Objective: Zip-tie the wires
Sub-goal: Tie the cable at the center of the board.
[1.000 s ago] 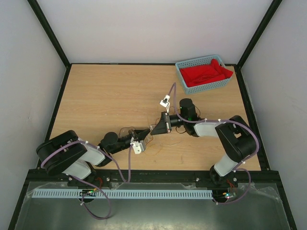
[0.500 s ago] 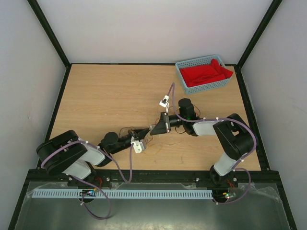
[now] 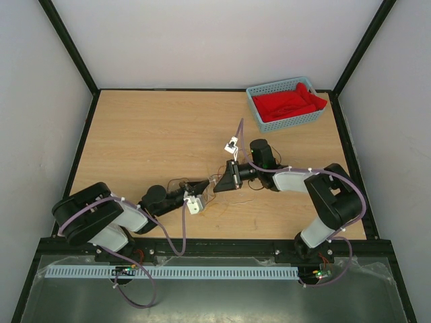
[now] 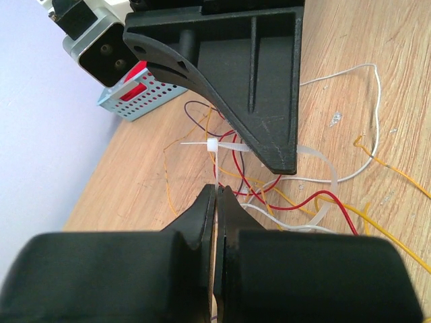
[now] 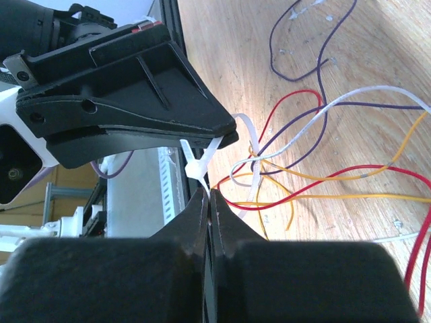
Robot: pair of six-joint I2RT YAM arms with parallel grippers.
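L arm lies low along the front of the desk (image 3: 148, 134), forearm stretched right w/ the left claw (image 3: 204, 183) aimed at the middle. R arm rises from its base, bends at the elbow and reaches back left, so the right claw (image 3: 219, 184) meets the other tip to tip, just beside it. The wires (image 3: 217, 196) lie on the desk right under and just in front of that meeting point. From the top cam they're only faint threads, colours hard to read. The wrist cams give the detail: red, orange, white and purple strands loosely curled, w/ a white zip tie (image 4: 212, 146) looped round part of the bunch, its head between the two claws. The left claw is fully closed, fingers (image 4: 201, 212) pressed flat together. In the R wrist cam the strap runs up to its tip, but can't tell if it's pinched there. The right claw has its fingers (image 5: 225, 222) all but together, a thin slit between them, w/ the zip-tie head right at the tips — can't tell if it grips or only touches. Blue basket (image 3: 316, 118) w/ red cloth (image 3: 286, 102) sits at the far-right corner, well apart. The wires' outer ends run off both wrist frames.
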